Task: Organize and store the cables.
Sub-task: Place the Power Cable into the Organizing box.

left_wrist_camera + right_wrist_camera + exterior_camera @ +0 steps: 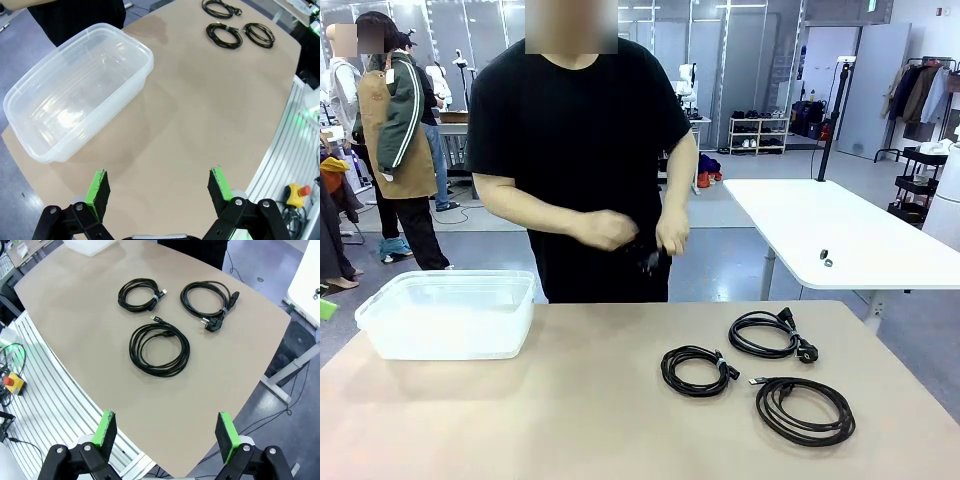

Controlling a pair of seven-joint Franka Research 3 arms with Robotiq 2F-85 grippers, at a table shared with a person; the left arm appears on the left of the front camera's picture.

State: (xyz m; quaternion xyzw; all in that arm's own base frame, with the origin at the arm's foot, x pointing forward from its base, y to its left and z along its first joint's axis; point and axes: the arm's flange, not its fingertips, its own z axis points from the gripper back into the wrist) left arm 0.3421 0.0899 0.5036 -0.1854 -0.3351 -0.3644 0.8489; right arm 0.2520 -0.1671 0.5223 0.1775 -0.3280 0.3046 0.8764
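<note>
Table (600,420), tan and rounded, bears a clear rectangular plastic tub (450,342). Well to the tub's right lie three thin black coiled cables (135,347), which I judge light and floppy; I'd pinch across one bundled side. Left gripper (158,172) and right gripper (166,415) hang spread, empty.

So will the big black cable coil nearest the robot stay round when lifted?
Probably not: I see no tie on that big black cable coil, so its loops would likely sag apart. It looks thin, probably light.
</note>
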